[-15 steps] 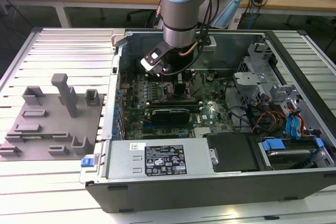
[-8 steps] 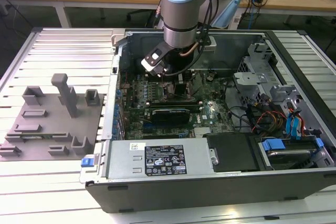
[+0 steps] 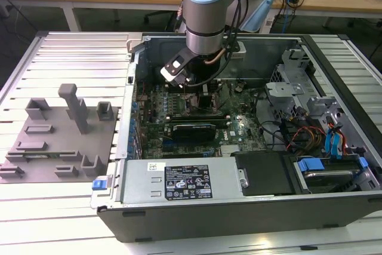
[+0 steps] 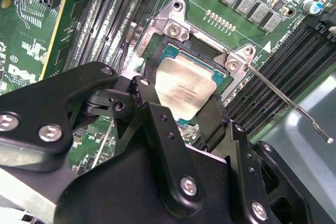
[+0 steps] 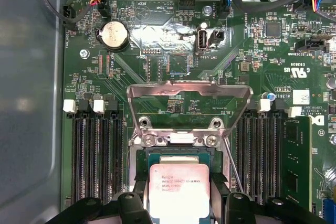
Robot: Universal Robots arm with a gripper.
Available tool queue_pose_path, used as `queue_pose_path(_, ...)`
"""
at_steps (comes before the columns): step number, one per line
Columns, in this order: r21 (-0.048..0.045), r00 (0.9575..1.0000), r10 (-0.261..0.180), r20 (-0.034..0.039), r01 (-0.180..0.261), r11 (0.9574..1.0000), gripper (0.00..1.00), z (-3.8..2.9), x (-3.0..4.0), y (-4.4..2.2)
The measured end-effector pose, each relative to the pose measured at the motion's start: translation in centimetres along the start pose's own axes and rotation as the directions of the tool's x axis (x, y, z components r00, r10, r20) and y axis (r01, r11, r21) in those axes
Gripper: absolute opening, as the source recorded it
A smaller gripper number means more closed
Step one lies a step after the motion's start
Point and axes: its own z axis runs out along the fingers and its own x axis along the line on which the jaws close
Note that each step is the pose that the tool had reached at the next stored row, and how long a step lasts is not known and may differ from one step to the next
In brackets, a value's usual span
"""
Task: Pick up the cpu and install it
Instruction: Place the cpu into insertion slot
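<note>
From where I stand, the arm (image 3: 206, 16) reaches down into the open computer case (image 3: 239, 213), which lies on the slatted tabletop (image 3: 59, 213). The grey tray (image 3: 54, 141) sits well apart on the exterior view's left.

In the second wrist view the end effector (image 4: 181, 103) hangs right over the socket (image 4: 176, 22) on the green motherboard (image 4: 31, 51). The cpu (image 4: 190, 83) lies directly beneath it, between its two black fingers (image 4: 157, 124). The fingers look pressed against two opposite edges of the chip, pinching it. The chip is square, so it has no long axis. What matters is that its edges run in line with the socket's frame, and they appear to.

In the first wrist view the cpu (image 5: 178, 187) sits flat, metal top up, within the socket opening. I cannot tell whether it is fully seated or held a little above. The metal load plate (image 5: 189, 90) stands swung up and open beyond it, and the thin lever rod (image 4: 283, 103) juts out free beside the socket.
</note>
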Motion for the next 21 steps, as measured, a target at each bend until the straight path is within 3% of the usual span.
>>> queue_pose_path(21,0.0,1.0,0.005,0.0002,-0.005,1.0,0.55,0.01,-0.14,0.08)
